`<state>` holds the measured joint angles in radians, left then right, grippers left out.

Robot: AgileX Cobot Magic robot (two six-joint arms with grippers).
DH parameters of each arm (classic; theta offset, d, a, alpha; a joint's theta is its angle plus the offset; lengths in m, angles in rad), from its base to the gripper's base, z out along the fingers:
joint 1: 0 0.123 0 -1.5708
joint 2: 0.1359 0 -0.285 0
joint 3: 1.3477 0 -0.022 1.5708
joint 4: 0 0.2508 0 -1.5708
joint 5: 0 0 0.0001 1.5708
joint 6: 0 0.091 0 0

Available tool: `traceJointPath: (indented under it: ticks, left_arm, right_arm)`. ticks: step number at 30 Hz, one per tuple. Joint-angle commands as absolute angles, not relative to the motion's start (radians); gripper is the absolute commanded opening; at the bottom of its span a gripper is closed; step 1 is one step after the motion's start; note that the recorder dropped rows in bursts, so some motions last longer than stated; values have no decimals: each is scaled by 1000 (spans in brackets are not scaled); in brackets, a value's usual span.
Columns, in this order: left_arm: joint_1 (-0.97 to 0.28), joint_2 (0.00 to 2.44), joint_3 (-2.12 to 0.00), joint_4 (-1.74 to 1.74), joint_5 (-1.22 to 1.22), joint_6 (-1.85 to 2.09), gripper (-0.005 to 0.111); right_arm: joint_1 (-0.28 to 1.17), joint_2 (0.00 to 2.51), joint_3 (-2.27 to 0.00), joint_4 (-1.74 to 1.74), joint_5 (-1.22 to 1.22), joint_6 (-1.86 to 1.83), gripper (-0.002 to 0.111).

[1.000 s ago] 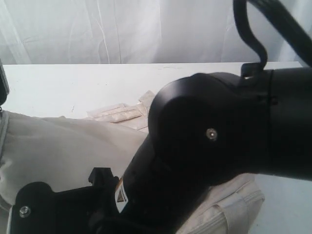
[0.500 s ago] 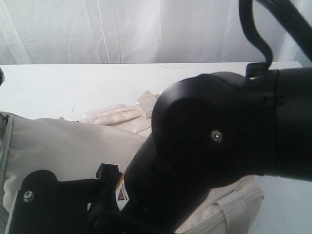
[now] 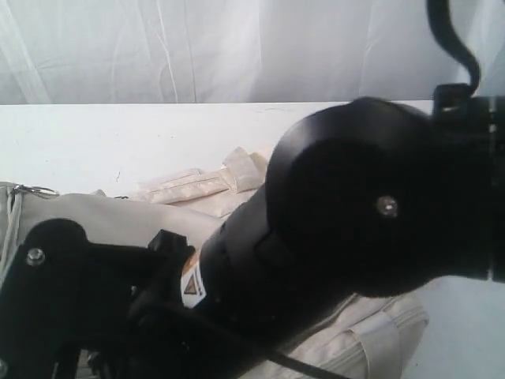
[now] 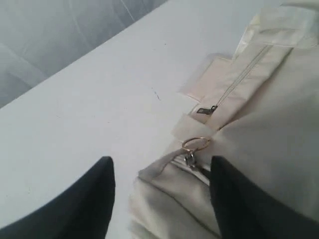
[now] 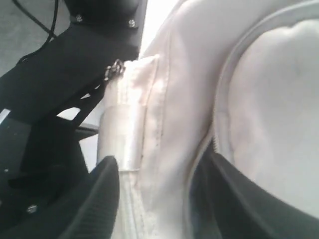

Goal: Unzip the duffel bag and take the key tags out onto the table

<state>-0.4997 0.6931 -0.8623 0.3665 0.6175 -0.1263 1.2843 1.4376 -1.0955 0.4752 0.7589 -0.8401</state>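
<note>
The cream duffel bag (image 3: 102, 217) lies on the white table (image 3: 118, 138), mostly hidden behind a big black arm (image 3: 355, 205). In the left wrist view my left gripper (image 4: 162, 162) is open over a corner of the bag (image 4: 269, 124). A gold ring zipper pull (image 4: 195, 144) lies just past its fingertips. In the right wrist view my right gripper (image 5: 159, 162) is open, with a fold of bag fabric (image 5: 169, 99) and a grey zipper line (image 5: 219, 114) between its fingers. The key tags are hidden.
Shiny cream straps (image 3: 189, 188) lie on the table behind the bag. A white curtain (image 3: 197, 47) hangs beyond the table's far edge. Black arm links (image 5: 65, 64) stand close beside the bag in the right wrist view. A small black tab (image 4: 205, 110) sits on the bag's seam.
In the exterior view the large black arm joint has swung right and up. The black link at lower left has risen. The bag's left end has shifted, showing its zipper ring.
</note>
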Motion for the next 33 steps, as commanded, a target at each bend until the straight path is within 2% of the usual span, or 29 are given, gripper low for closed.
traceJointPath:
  ticks: [1, 10, 21, 23, 24, 29, 33]
  left_arm:
    - [-497, 534, -893, 256, 806, -134, 60]
    - [-497, 230, -899, -52, 891, -142, 60]
    - [-497, 87, -899, -56, 1025, -144, 60]
    - [-497, 83, -899, -52, 1023, -144, 60]
    - [-497, 81, -899, -49, 1023, -144, 60]
    - [-497, 81, -899, -44, 1024, -142, 60]
    - [-497, 81, -899, -40, 1040, -139, 60]
  right_arm:
    - [1288, 1372, -1114, 370, 670, -833, 52]
    - [1288, 1431, -1114, 152, 718, -800, 52]
    - [1288, 1541, -1114, 152, 733, -780, 52]
    - [1288, 1550, -1114, 116, 723, -780, 47]
    - [1288, 1555, -1114, 83, 718, -773, 40]
    - [1288, 1555, -1120, -169, 710, -527, 0]
    - [1284, 1536, -1152, -484, 714, -284, 0]
